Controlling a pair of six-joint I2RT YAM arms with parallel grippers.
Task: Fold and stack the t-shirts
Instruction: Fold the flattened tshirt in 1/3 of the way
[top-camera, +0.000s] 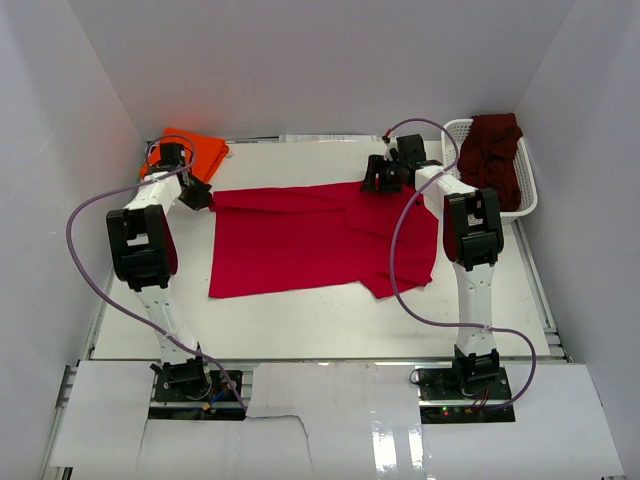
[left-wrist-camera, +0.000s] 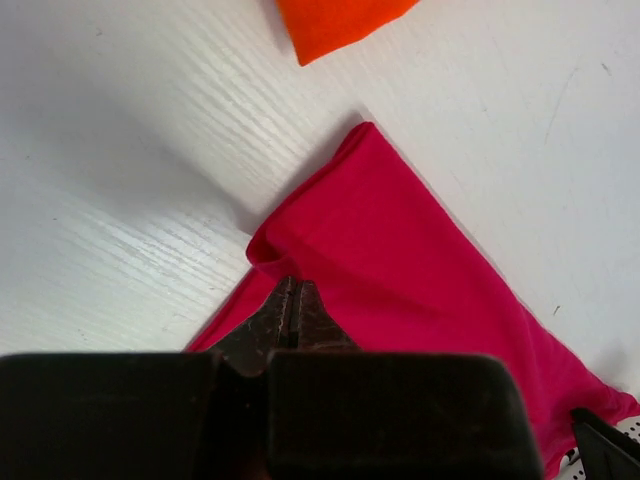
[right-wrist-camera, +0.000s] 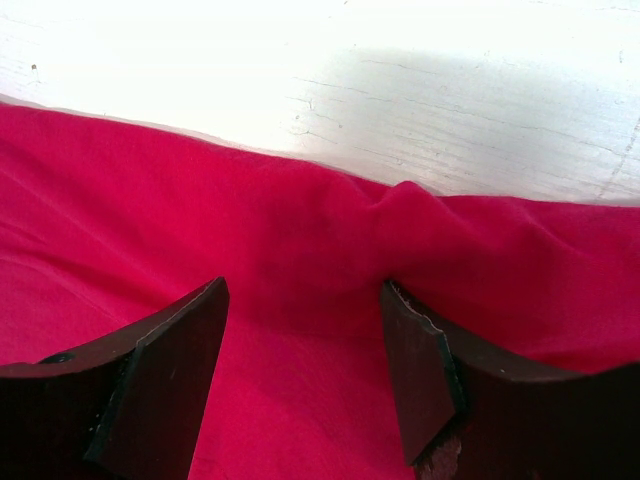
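Red t-shirt (top-camera: 300, 245) spread flat. Left gripper (left-wrist-camera: 292, 310) jaws clamped on its far-left corner; right gripper (right-wrist-camera: 302, 300) jaws apart over its far edge. Orange t-shirt (top-camera: 200, 148) just beyond that corner.

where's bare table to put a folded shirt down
Near strip between the red shirt and the arm bases; far strip between orange shirt and right gripper. Crowded far right, by the basket.
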